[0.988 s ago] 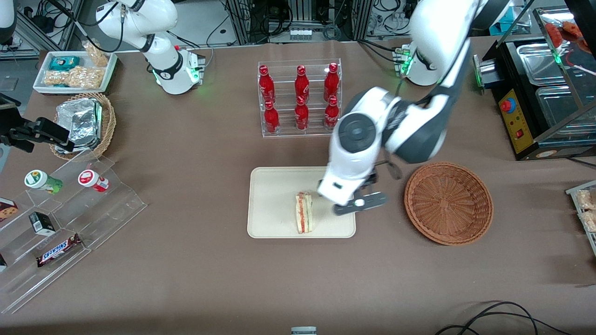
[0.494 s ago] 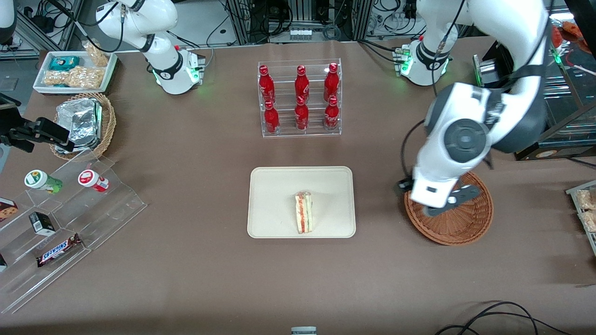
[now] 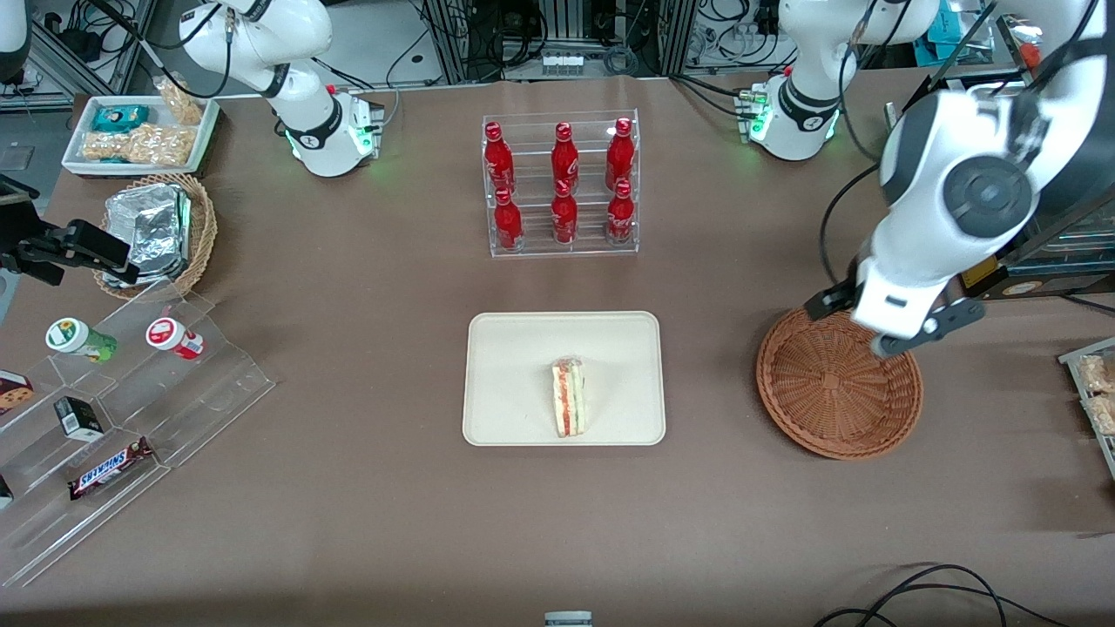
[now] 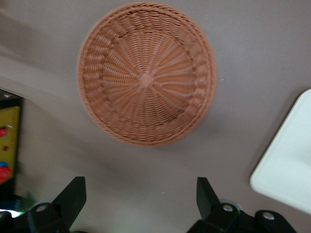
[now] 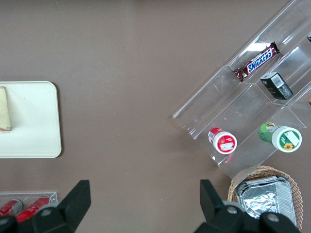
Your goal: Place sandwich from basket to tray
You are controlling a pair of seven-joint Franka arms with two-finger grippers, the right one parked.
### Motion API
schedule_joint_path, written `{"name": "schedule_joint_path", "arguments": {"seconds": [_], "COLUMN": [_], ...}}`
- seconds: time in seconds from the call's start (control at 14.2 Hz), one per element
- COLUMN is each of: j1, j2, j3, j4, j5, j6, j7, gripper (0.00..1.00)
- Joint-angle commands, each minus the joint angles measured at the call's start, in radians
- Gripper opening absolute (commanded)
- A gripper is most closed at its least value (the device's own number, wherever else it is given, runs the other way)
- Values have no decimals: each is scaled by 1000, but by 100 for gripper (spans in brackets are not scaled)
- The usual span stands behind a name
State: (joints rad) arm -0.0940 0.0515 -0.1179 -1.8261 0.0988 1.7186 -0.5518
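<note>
Wrapping up: sandwich (image 3: pixel 569 399) lies on tray (image 3: pixel 523 348), basket (image 3: pixel 838 383) empty; gripper (image 4: pixel 141 199) above basket, fingers wide, holding nothing. Next: park.

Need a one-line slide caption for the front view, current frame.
Sandwich lies on the tray; the open left gripper hovers above the empty basket.

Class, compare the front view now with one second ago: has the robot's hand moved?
Yes. The hand, open and empty, has gone from above the tray to above the basket, leaving the sandwich on the tray.
</note>
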Motion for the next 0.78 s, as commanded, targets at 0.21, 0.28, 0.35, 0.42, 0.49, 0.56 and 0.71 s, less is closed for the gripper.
{"name": "schedule_joint_path", "arguments": {"seconds": [0.21,0.28,0.35,0.42,0.49,0.56,0.71], "j1": [125,125,128,128,128,128,128], "j2": [-113,-117,-116,-114,-113,-116,-113], "j3": [-40,-39,-34,-31,-14,7,15], "j4": [-22,-9,22,48,70,74,87], "j5": [-30,-25,-25,-24,-24,-30,-48], "j6": [-43,-40,-40,-40,-42,-48,-51], "j7": [404,441,453,454,454,454,452], "gripper": [100,100,100,100,100,100,100]}}
